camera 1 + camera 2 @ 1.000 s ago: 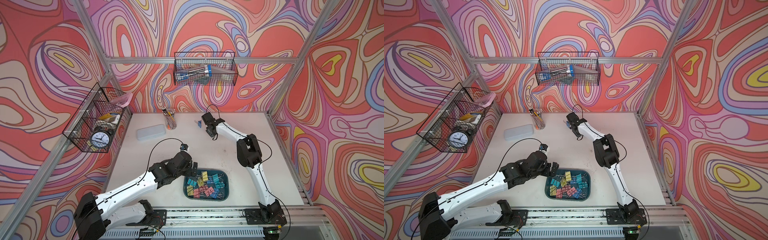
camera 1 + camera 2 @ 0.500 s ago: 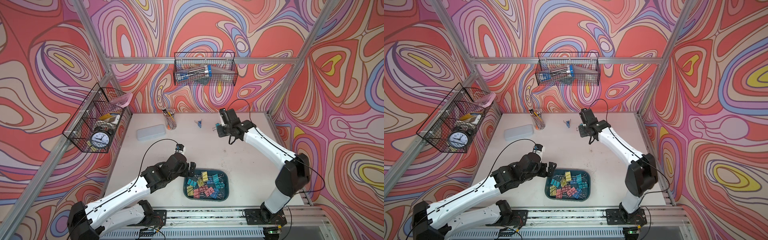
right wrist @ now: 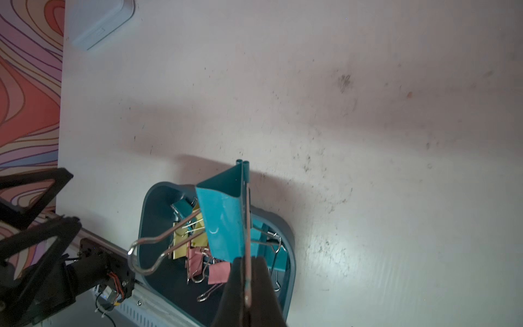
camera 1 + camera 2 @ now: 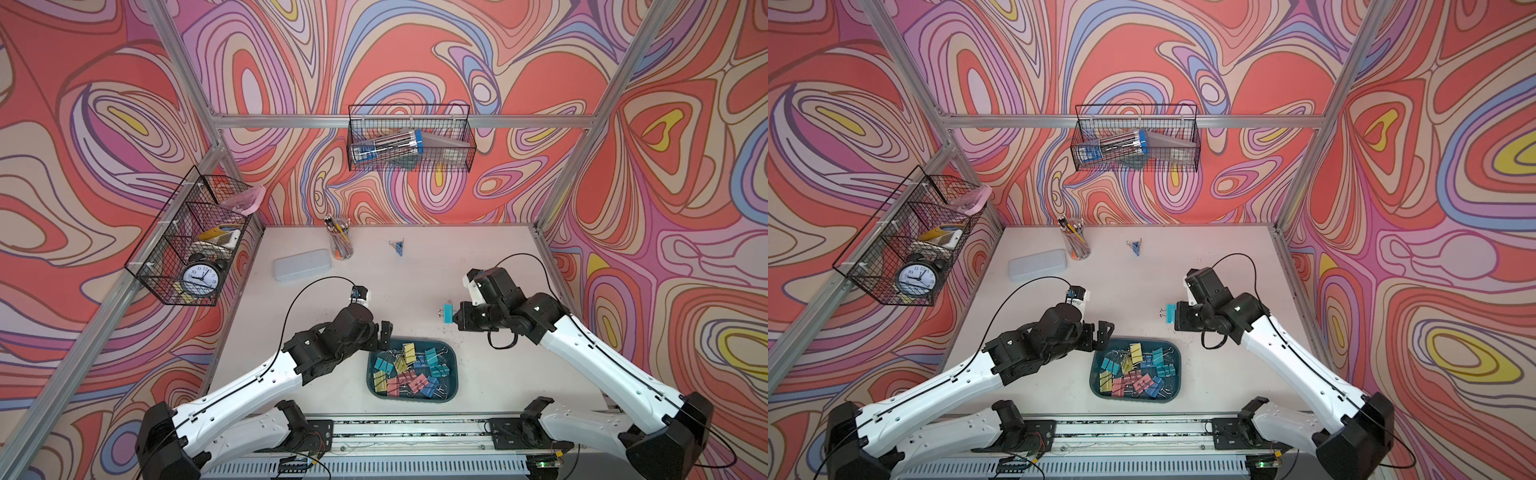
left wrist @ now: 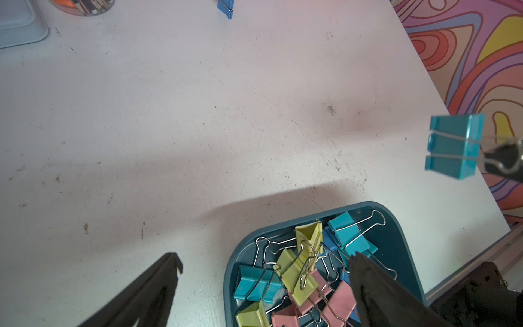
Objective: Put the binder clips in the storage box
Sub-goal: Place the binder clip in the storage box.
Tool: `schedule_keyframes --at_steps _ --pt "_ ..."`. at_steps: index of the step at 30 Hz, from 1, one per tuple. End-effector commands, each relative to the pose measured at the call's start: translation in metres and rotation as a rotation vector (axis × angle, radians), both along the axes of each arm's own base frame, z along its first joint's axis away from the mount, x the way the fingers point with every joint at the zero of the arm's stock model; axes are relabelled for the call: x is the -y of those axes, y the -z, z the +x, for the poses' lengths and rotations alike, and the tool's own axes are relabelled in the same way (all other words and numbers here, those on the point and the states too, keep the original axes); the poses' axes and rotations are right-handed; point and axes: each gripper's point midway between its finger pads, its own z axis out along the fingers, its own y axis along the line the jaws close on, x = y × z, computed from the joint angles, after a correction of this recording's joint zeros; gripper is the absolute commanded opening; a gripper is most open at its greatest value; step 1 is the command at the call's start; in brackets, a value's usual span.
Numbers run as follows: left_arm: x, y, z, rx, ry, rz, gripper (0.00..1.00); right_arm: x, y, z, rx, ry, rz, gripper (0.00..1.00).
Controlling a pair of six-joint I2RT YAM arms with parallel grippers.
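Binder clips (image 4: 409,374) lie heaped in the storage box (image 4: 453,374) at the front of the table (image 4: 415,282), and we see one blue clip (image 4: 399,248) alone far back. Our right gripper (image 4: 456,318) pinches a teal clip (image 4: 447,313) by its wire handle, just beyond the box. Our left gripper (image 5: 265,256) hangs spread wide at the box's left rim.

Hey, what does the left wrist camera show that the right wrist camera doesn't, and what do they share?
Left wrist only: a loose blue clip and the pencil cup, far across the table. Right wrist only: the left arm's base with red wires. Both: the teal clip pinched by its wire handle in the right tool, the storage box holding binder clips, and the pale case.
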Motion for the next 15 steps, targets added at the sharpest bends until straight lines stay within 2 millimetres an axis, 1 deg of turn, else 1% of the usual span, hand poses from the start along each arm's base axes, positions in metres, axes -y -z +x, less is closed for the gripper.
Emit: schedule_keyframes --at_steps 1,3,5,8,11,13,15 --pt "0.007 -0.004 0.005 0.008 0.009 -0.030 0.99 -0.011 0.008 -0.030 -0.114 0.040 0.063 0.00" --pt "0.009 -0.003 0.005 0.001 0.016 -0.036 0.99 -0.019 0.017 -0.042 -0.144 0.026 0.064 0.00" --pt "0.011 -0.003 0.005 -0.005 0.022 -0.041 0.99 -0.019 0.031 -0.053 -0.175 0.017 0.031 0.00" --pt "0.012 -0.002 0.005 -0.009 0.024 -0.044 0.99 -0.008 0.053 -0.062 -0.205 0.029 -0.076 0.00" --pt "0.011 0.001 0.004 -0.013 0.025 -0.044 0.99 0.005 0.069 -0.067 -0.225 0.051 -0.171 0.00" --pt "0.011 0.002 0.004 -0.016 0.023 -0.043 0.99 0.008 0.076 -0.071 -0.243 0.047 -0.204 0.00" --pt "0.010 0.005 0.004 -0.020 0.019 -0.040 0.99 0.007 0.083 -0.073 -0.255 0.036 -0.218 0.00"
